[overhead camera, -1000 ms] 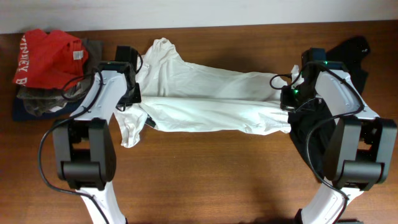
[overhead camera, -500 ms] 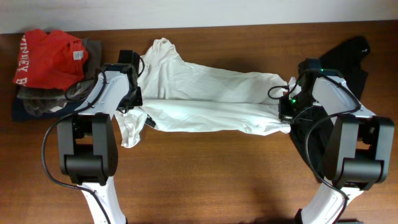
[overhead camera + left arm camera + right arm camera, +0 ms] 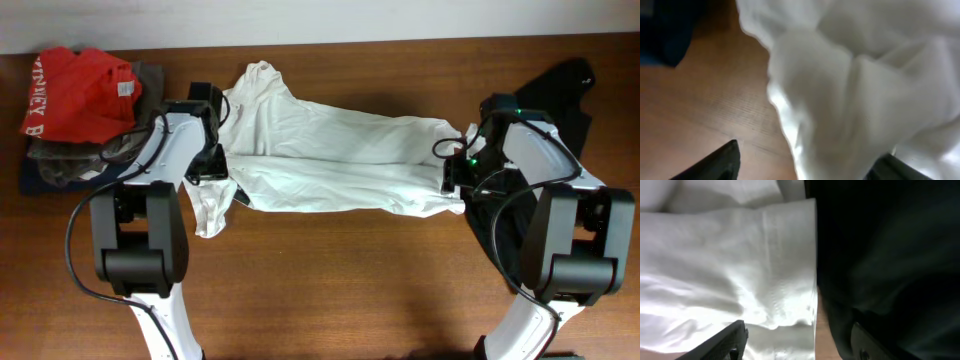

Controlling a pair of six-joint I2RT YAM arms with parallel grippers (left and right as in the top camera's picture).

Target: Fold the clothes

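Note:
The white T-shirt (image 3: 340,165) lies folded lengthwise across the middle of the table (image 3: 330,280), with one sleeve hanging toward the front left. My left gripper (image 3: 212,165) hovers over its left edge. In the left wrist view that gripper (image 3: 805,167) is open, its fingertips (image 3: 720,162) far apart over white cloth (image 3: 855,90) and bare wood. My right gripper (image 3: 455,175) sits at the shirt's right edge. In the right wrist view it (image 3: 800,345) is open above the white hem (image 3: 740,270) and the black garment (image 3: 890,255). The black garment (image 3: 565,90) is partly under the right arm.
A red garment with white letters (image 3: 75,90) lies on grey and navy folded garments (image 3: 60,165) at the back left. The arms' bases (image 3: 140,260) stand at the front left and front right. The table's far edge meets a pale wall.
Both grippers were shut on the white shirt's edges and have opened, letting the cloth go. The folded edge has settled flat on the table. Both arms have barely moved.

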